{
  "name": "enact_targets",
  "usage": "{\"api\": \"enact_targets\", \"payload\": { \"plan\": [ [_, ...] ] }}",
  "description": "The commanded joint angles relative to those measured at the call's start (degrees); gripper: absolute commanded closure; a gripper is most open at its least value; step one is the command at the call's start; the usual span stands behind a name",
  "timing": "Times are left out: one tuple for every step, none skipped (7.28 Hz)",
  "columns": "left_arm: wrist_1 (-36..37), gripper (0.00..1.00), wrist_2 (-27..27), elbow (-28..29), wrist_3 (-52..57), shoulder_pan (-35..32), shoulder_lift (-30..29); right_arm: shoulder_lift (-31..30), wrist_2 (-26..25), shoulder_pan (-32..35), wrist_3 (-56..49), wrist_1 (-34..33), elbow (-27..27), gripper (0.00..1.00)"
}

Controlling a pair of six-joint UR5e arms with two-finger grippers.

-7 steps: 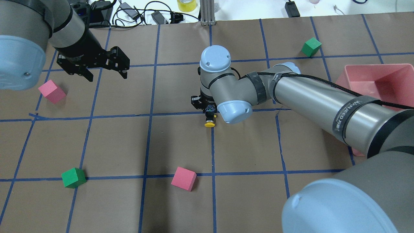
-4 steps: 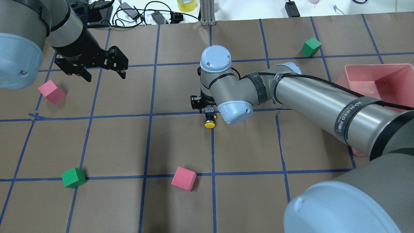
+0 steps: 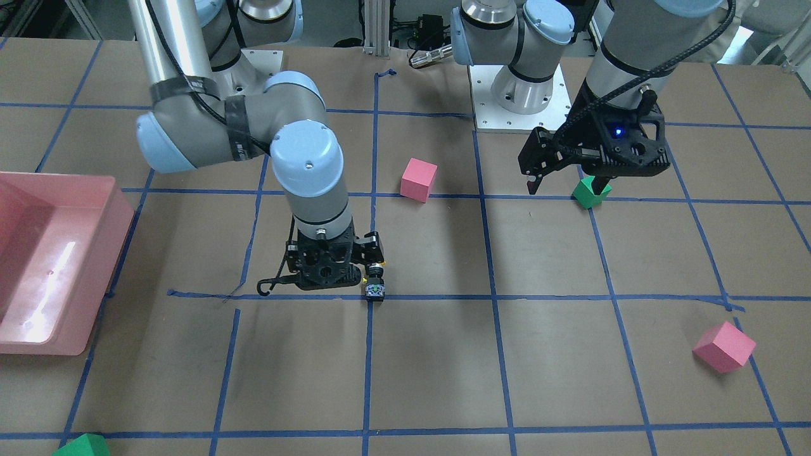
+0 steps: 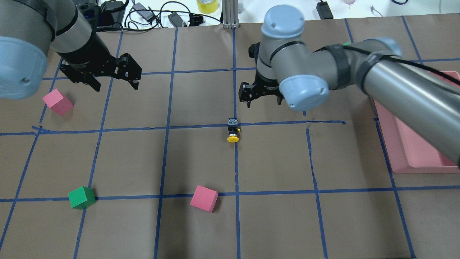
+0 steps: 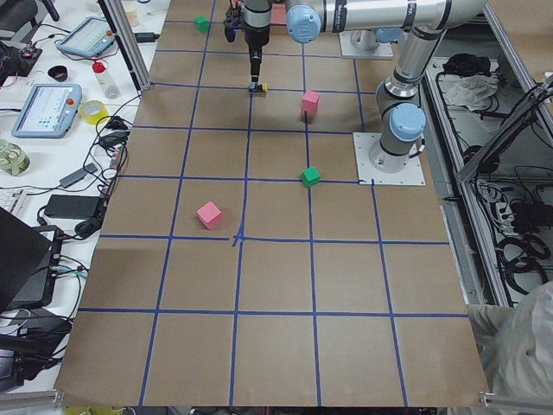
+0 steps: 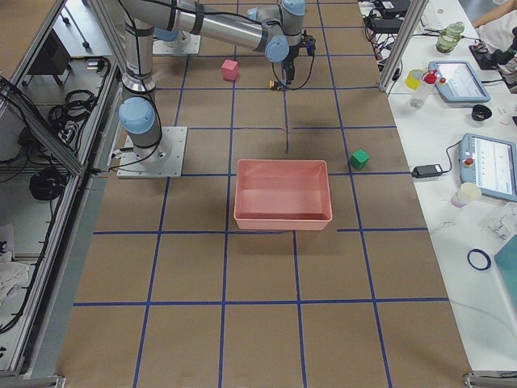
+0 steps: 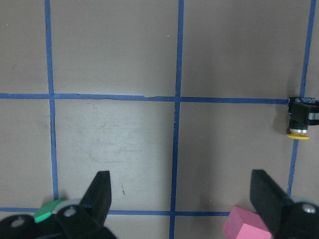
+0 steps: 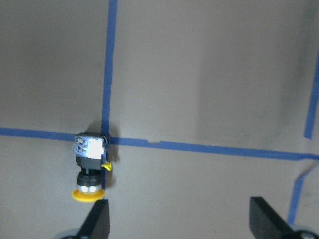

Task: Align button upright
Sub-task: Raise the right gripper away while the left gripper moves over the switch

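Containers: one pink bin (image 6: 283, 220), 3 o'clock from button; plain pink floor shows inside.

Counts:
- One button (image 4: 233, 130). Lies on side on blue tape crossing mid-table; overhead, yellow cap toward 6 o'clock, grey block toward 12.
- Two pink: pink cube (image 4: 204, 198) at 7 o'clock, second pink cube (image 4: 57, 102) at 9.
- Two green: green cube (image 4: 82, 197) at 8, second green cube (image 6: 359, 158) at 2.

Right gripper (image 4: 263, 103) at 1 o'clock, near button, not touching, fingers spread wide.

Left gripper (image 4: 115, 86) at 10 o'clock, well apart, also wide.
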Motion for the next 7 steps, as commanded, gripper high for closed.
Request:
{"api": "enact_targets", "payload": {
  "plan": [
    [0.5,0.00,-0.1,-0.6,-1.2,-0.4,-0.4,-11.1,0.0,-6.5,-3.7,15.5,-3.6,0.00],
    [0.5,0.00,-0.7,-0.6,-5.1,-0.7,0.2,-13.8,-1.7,-6.8,-5.2,22.9,-8.1,0.00],
    [0.5,0.00,-0.9,-1.9,-6.8,-2.0,0.2,-14.3,-2.6,-6.7,-5.9,25.8,-11.9,0.00],
    [2.4,0.00,-0.7,-4.9,-7.9,-4.7,1.1,-14.0,-2.7,-6.6,-5.9,25.8,-12.5,0.00],
    [8.5,0.00,-0.4,-8.4,-11.8,-8.5,2.0,-14.0,-2.6,-6.5,-6.1,25.3,-13.3,0.00],
    [16.5,0.00,-0.1,-12.3,-16.5,-12.4,2.0,-14.0,-2.6,-6.5,-6.2,25.3,-12.4,0.00],
    [25.2,0.00,0.1,-17.3,-19.0,-15.7,1.4,-13.9,-2.8,-6.5,-6.2,25.2,-12.2,0.00]
  ]
}}
